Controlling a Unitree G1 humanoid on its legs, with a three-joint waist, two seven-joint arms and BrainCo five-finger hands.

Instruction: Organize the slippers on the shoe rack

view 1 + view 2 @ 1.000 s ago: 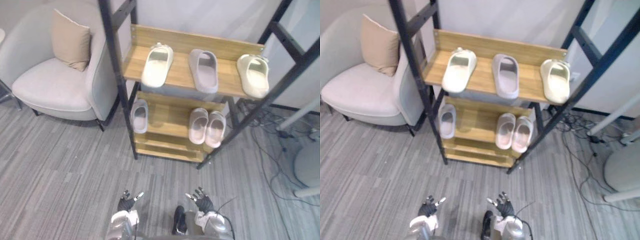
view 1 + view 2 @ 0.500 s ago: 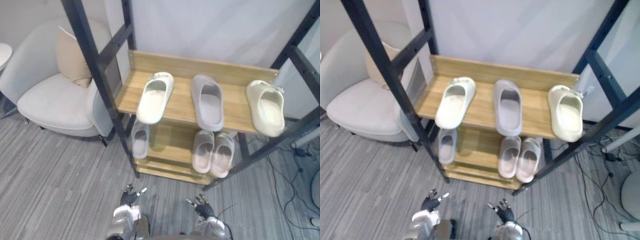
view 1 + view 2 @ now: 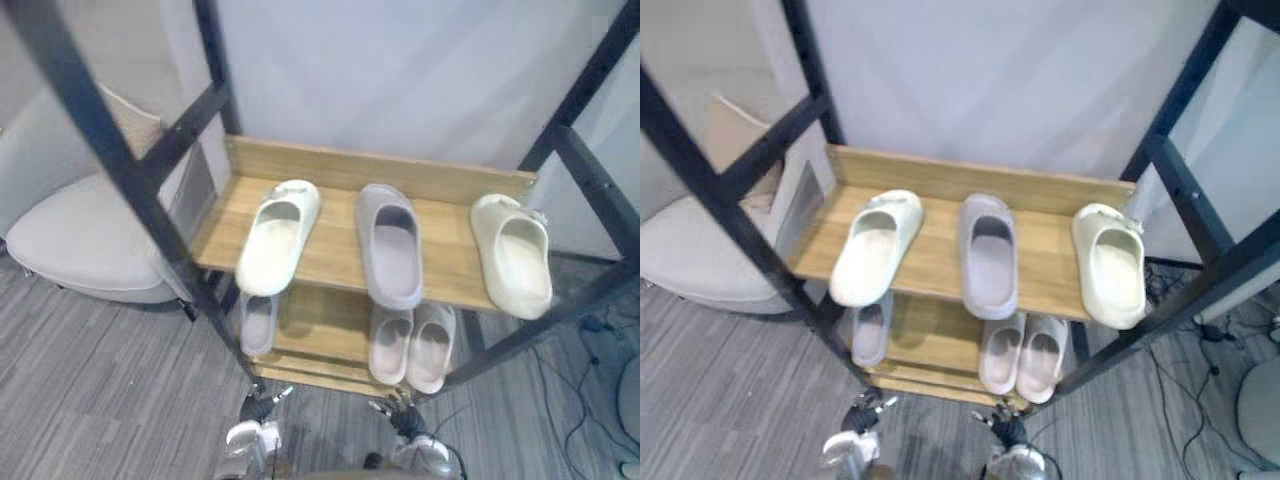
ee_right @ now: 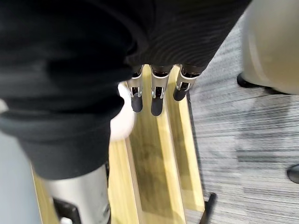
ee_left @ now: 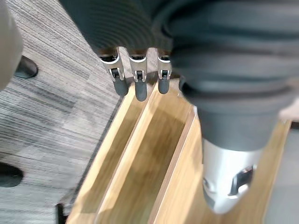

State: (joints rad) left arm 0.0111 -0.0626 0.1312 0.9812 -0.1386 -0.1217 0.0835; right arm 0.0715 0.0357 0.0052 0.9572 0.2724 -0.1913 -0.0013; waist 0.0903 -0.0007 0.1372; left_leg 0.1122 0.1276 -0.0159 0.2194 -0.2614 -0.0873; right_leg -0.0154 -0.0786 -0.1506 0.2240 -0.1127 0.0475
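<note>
**Visitor:** Why are both your hands sitting at the bottom edge of the frame?

**Me:** My left hand [image 3: 262,404] and my right hand [image 3: 400,419] hang low in front of the black-framed shoe rack with wooden shelves [image 3: 400,172]. The fingers [image 5: 141,89] are straight and apart, and neither hand holds anything. I judge that no sorting has begun, so both are free for whichever slipper I choose.

**Visitor:** Which one looks wrong?

**Me:** On the upper shelf, a cream foam slipper [image 3: 278,236] lies at centre left. Its likely mate, the second cream slipper [image 3: 512,255], lies at the far right. A long lilac-grey slipper [image 3: 388,245] lies between them and splits the pair. On the shelf below, left of centre, a small grey slipper [image 3: 257,322] lies alone. It may be the lilac-grey one's partner, though I can't be sure.

**Visitor:** And the two at lower centre?

**Me:** The pale pink pair of slippers [image 3: 390,343] lies side by side, touching, so I'd leave it.

**Visitor:** Any risk?

**Me:** The upper slippers' heels reach the shelf's front edge. A careless nudge could tip one off.
</note>
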